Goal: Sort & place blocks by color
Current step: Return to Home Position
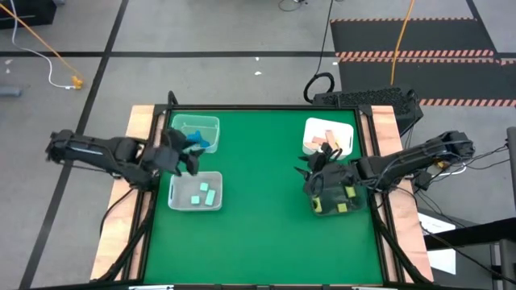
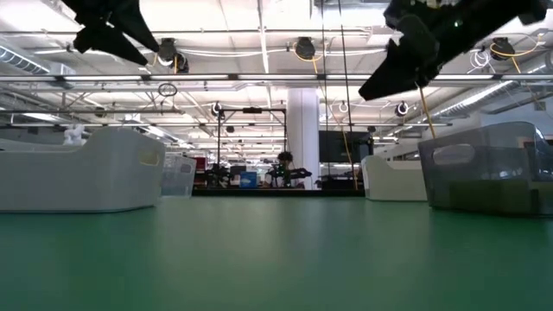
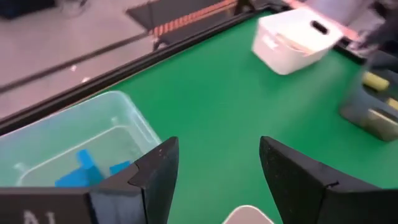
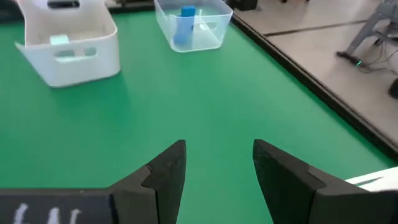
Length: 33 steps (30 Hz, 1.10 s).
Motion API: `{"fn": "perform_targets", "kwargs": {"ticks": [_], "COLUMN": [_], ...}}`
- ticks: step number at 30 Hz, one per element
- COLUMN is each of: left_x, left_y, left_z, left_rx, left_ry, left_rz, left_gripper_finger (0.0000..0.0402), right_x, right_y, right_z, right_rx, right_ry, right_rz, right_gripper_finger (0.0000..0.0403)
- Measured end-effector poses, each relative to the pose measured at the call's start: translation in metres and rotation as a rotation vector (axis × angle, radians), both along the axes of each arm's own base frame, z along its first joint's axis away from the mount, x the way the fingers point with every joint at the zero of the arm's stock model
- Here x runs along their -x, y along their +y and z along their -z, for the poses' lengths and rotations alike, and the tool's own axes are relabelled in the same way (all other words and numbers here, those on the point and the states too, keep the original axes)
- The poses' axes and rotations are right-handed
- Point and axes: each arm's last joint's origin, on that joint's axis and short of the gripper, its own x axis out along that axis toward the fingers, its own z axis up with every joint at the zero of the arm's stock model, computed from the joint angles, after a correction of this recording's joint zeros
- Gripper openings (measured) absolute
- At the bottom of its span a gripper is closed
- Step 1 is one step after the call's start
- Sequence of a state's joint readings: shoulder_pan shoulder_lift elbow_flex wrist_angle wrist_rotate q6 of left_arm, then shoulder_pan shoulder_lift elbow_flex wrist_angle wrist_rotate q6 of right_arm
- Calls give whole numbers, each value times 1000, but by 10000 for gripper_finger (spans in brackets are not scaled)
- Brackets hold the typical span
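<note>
- My left gripper (image 1: 187, 157) hangs above the table (image 1: 258, 234), over the gap between the clear bin (image 1: 211, 121) and the pale bin (image 1: 172, 193).
- Its fingers (image 3: 158, 171) are spread apart with only green table and a corner of the pale bin showing between them; it is released.
- My right gripper (image 1: 310, 171) hangs between the white bin (image 1: 310, 129) and the dark bin (image 1: 316, 205).
- Its fingers (image 4: 168, 165) are also parted and carry nothing.
- In the low view both grippers are well above the table.
- The blue blocks (image 1: 199, 142) lie in the clear bin.
- The mint blocks (image 1: 201, 193) lie in the pale bin.
- The tan blocks (image 1: 326, 138) lie in the white bin.
- The yellow-green blocks (image 1: 343, 207) lie in the dark bin.
- I see no block loose on the table.
</note>
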State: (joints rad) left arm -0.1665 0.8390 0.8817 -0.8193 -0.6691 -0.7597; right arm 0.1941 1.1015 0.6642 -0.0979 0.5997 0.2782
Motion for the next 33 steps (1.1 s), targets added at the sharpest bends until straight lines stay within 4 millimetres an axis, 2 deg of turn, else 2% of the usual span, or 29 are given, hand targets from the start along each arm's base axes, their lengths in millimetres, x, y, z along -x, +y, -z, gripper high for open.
{"fn": "perform_targets", "kwargs": {"ticks": [5, 11, 16, 24, 33], "left_x": [-8, -7, -8, -12, -12], "left_y": [-20, -32, -37, -40, -40], "left_z": [20, 50, 67, 70, 69], "left_rx": [-62, 17, 78, 89, 88], "left_ry": [-41, -94, -148, -218, -226], "left_rz": [38, 42, 24, 36, 29], "left_gripper_finger": [225, 225, 225, 225, 225], "right_x": [8, 22, 37, 61, 79], "right_y": [-3, -5, -10, -23, -28], "right_z": [13, 23, 25, 41, 62], "right_rx": [-23, 4, 34, -34, -53], "right_ry": [-100, -117, -132, -214, -256], "right_rz": [7, -15, -26, -11, 21], "right_gripper_finger": [180, 180, 180, 180, 180]}}
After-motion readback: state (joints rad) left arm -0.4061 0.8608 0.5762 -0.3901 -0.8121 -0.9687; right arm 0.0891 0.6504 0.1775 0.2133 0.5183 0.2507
